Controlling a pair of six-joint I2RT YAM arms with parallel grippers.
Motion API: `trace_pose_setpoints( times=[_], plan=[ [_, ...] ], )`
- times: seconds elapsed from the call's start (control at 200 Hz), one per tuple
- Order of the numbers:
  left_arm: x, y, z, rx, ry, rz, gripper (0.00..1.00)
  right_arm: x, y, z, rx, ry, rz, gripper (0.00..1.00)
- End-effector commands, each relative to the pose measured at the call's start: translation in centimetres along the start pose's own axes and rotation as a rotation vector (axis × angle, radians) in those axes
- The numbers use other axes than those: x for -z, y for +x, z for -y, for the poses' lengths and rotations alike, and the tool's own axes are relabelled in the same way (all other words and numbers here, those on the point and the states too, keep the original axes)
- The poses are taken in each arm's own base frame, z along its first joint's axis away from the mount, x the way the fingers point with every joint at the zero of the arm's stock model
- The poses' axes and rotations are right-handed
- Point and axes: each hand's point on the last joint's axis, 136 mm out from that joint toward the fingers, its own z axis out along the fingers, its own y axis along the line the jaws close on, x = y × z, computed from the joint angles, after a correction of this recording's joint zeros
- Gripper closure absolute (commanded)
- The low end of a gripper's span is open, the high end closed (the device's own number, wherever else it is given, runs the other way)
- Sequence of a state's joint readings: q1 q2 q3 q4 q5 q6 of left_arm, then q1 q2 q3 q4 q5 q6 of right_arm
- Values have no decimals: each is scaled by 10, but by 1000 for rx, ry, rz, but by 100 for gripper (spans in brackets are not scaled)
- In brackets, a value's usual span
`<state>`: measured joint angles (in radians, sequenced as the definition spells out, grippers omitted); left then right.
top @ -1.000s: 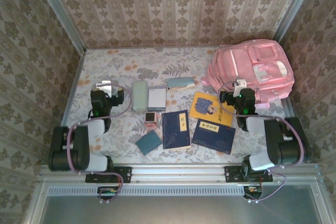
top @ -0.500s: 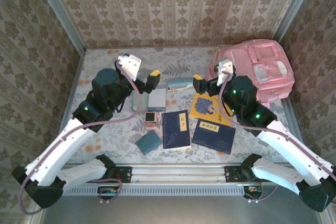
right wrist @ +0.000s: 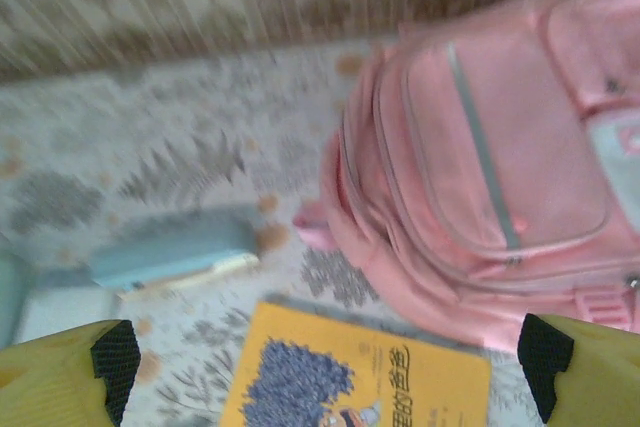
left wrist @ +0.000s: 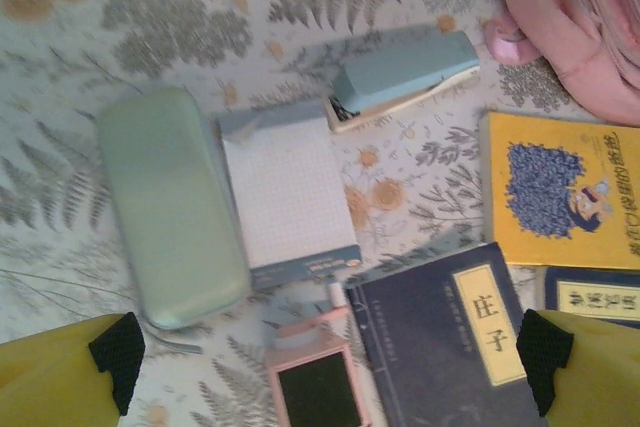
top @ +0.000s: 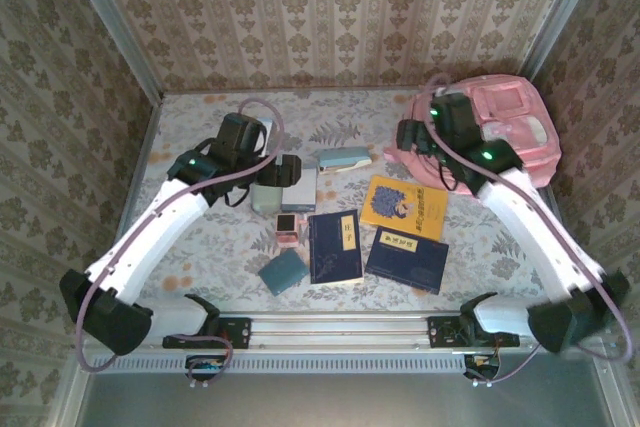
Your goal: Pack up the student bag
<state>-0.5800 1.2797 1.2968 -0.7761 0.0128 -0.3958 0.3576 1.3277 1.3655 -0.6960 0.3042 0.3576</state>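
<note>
The student bag lies flat on its back in the far right corner of the bench, front pockets facing up and its left edge just beside the yellow book and near the stapler. It looks like soft, padded cloth with little in it, so I judge it light and floppy. It will likely sag, fold and slide on the patterned cover rather than lift as one piece, and its mouth will not stay open unaided. The pocket zip seen from the right wrist looks closed, but whether the main compartment is open I cannot tell. Sensible places to grip are the small pink tab at its left edge, a zip pull, or a pinched ridge of cloth along the rounded seam. The broad pocket panels offer nothing to pinch. The right hand hovers over that left edge with fingers spread wide and nothing between them. The left hand, equally spread and empty, hangs above the green pencil case, the notepad and the dark blue book, well apart from the bag.
</note>
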Motion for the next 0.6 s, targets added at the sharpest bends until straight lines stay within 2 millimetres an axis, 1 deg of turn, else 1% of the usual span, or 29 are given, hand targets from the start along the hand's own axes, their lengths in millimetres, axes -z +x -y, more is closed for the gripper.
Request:
trace_pose_setpoints(
  times=[0.0, 0.07, 0.075, 0.145, 0.2, 0.21, 0.22, 0.235, 0.34, 0.43, 0.52, 0.595],
  plan=[
    [-8, -9, 12, 128, 123, -29, 0, -33, 27, 1, 133, 53, -154, 0],
    [-15, -13, 11, 132, 142, -15, 0, -57, 25, -5, 143, 16, -182, 1],
    [-16, -13, 11, 131, 142, -12, 0, -56, 24, -6, 139, 3, -184, 2],
    [-24, -10, 3, 150, 136, -17, 0, -89, 25, 0, 112, 33, -279, 9],
    [-30, -6, 1, 198, 175, -33, 0, -112, 22, -1, 131, 52, -314, 13],
    [-31, -4, 3, 205, 187, -39, 0, -115, 21, -1, 135, 56, -318, 14],
    [-31, -6, -4, 228, 186, -34, 0, -119, 20, -2, 140, 59, -320, 14],
    [-32, -6, -7, 249, 194, -36, 0, -124, 19, -1, 145, 67, -325, 15],
    [-34, -5, -9, 303, 237, -34, 0, -161, 17, -4, 153, 87, -367, 24],
    [-35, -7, -8, 321, 263, -40, 0, -189, 17, -5, 123, 88, -400, 32],
    [-39, -5, -10, 349, 270, -51, 1, -210, 21, -3, 114, 101, -424, 38],
    [-40, -4, -10, 354, 273, -56, 1, -223, 23, -2, 122, 118, -436, 42]
  ],
)
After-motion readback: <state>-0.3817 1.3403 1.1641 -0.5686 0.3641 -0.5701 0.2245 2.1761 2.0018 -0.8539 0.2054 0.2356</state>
